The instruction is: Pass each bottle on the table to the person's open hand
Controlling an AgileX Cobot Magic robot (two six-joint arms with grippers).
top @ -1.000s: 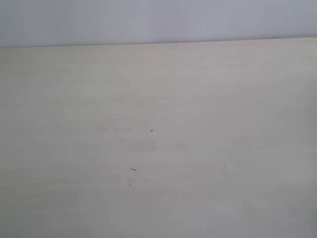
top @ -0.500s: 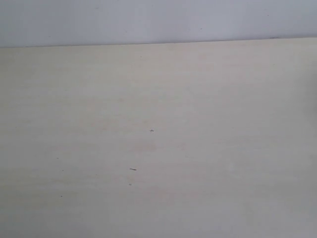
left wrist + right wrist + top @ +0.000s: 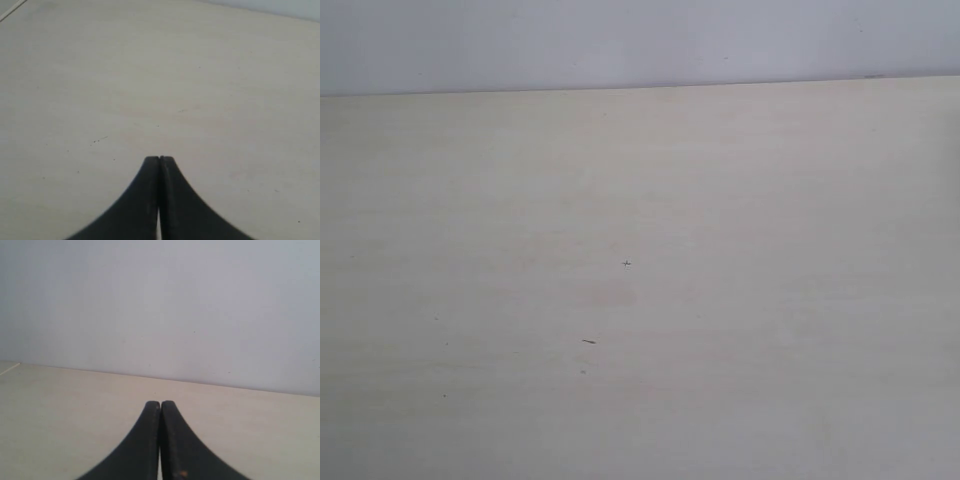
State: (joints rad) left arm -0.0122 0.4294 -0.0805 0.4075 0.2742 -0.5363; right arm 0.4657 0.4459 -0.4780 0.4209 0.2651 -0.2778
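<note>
EXTERIOR: surface (image 3: 720,300) with dark speck (image 3: 626,263) near its middle, wall (image 3: 620,40) behind its far edge | LEFT WRIST: left fingers (image 3: 158,161) pressed together, holding nothing, above the surface | RIGHT WRIST: right fingers (image 3: 158,405) pressed together, holding nothing, above the surface, facing the wall | NOTE: fingers appear in wrist views only

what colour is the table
The table is pale beige, faintly grained; clearest in the exterior view.

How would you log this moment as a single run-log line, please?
left gripper: shut, empty | right gripper: shut, empty | table: few dark specks | bottles, hand: not in view
</note>
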